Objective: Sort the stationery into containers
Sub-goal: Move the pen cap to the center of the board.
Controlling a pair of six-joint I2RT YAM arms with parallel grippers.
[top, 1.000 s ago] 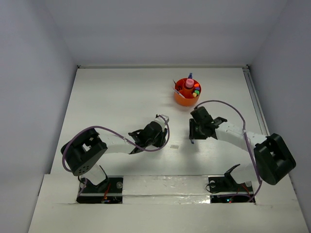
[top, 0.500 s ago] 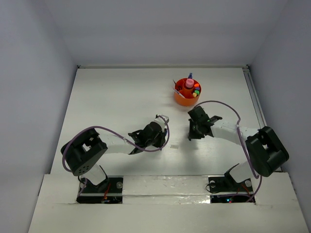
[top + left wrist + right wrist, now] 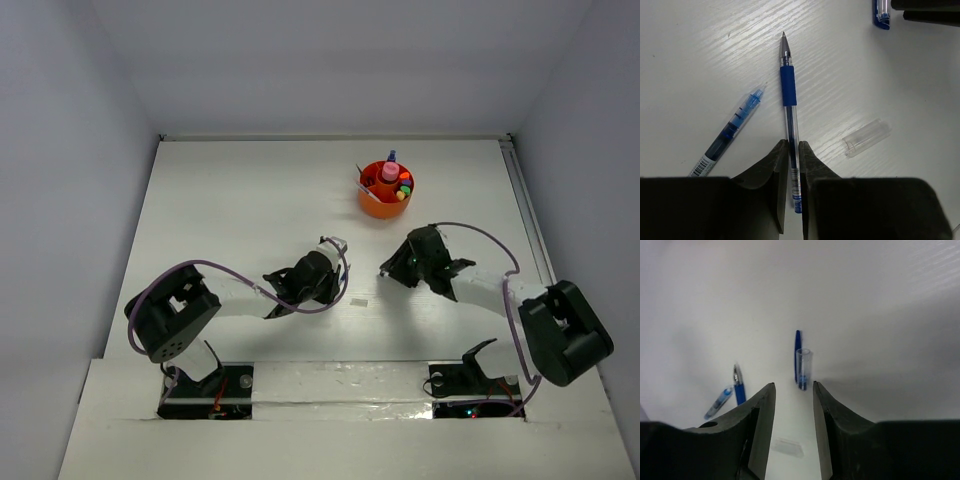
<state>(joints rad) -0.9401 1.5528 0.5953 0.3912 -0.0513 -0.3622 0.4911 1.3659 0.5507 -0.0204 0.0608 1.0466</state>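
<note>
My left gripper [image 3: 793, 143] is shut on a blue pen [image 3: 788, 95], gripping its clear barrel; the pen's tip points away from me. In the top view the left gripper [image 3: 328, 262] is at mid table. A second, paler blue pen [image 3: 732, 128] lies on the table to its left. My right gripper [image 3: 793, 385] is open and empty, low over the table, facing a blue-clipped clear pen cap [image 3: 802, 365] just beyond its tips. The orange tub [image 3: 386, 203] stands at the back with highlighters, a pink tube and other items in it.
A small clear plastic cap [image 3: 866, 138] lies on the table between the two grippers; it also shows in the top view [image 3: 358, 301] and the right wrist view [image 3: 787, 446]. Walls enclose the table on three sides.
My right gripper has swung and dropped lower, its fingers now pointing left toward the left gripper. The left arm has stayed in place with the pen.
</note>
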